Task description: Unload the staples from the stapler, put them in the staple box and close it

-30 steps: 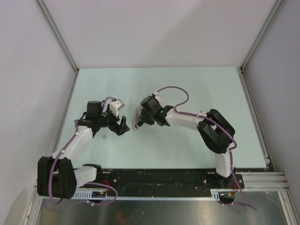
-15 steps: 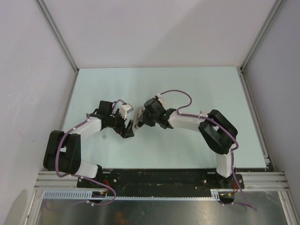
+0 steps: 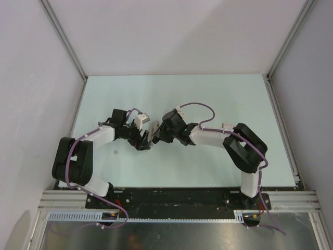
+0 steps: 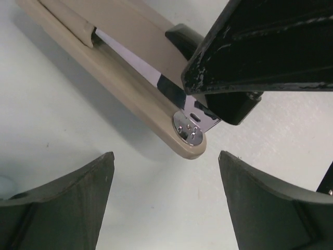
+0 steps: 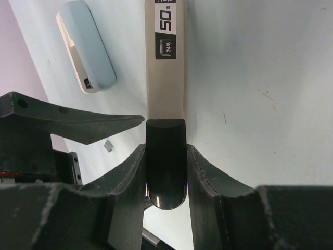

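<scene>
The stapler (image 3: 154,129) is beige with a black end and a silvery metal magazine. My right gripper (image 3: 156,137) is shut on it. In the right wrist view the right gripper (image 5: 165,151) clamps the black end (image 5: 165,172), and the beige body (image 5: 165,78) runs away from me. My left gripper (image 3: 142,142) is open just left of it. In the left wrist view the left gripper (image 4: 166,205) is open just short of the stapler's anvil tip (image 4: 188,136), held above the table. No loose staples can be made out.
A pale blue-and-beige rounded block (image 5: 86,47) shows left of the stapler; I cannot tell if it lies on the table. A tiny grey bit (image 5: 108,145) lies near the left finger (image 5: 78,125). The pale blue-green table (image 3: 218,99) has walls on three sides.
My left arm has swung right, bringing its open gripper down beside the stapler. My right gripper has barely moved, still holding the stapler.
</scene>
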Robot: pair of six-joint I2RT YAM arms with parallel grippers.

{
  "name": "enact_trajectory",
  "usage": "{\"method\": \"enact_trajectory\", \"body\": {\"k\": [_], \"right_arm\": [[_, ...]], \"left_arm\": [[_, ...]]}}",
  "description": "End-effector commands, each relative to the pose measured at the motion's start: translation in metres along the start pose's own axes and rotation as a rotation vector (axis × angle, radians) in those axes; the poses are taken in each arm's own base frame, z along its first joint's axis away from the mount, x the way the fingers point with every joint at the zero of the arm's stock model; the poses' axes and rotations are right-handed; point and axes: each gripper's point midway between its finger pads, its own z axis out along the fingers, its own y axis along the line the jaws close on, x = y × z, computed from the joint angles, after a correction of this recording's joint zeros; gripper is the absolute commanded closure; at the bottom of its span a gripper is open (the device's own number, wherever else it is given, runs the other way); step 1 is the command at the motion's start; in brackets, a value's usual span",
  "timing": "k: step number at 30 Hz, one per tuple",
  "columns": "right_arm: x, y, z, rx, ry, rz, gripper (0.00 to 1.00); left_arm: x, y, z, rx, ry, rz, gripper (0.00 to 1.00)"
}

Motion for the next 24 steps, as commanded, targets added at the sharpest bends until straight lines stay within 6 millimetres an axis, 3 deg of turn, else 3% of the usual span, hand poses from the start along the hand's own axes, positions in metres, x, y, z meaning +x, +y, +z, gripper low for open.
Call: {"method": "enact_trajectory", "body": {"k": [1,11,24], "right_arm": [[-0.009,0.053,-0.026,-0.170,-0.017,0.035,1.00],[0.009,0.070,-0.031,-0.238,0.047,0.056,1.00],[0.010,0.077,-0.038,-0.279,0.061,0.037,1.00]], "left_arm": [[-0.017,-0.002,0.003,0.041,-0.037,0.042,0.15],[-0.017,-0.003,0.005,0.061,-0.039,0.047,0.28],[-0.013,-0.007,0.006,0.079,-0.040,0.065,0.71]]}}
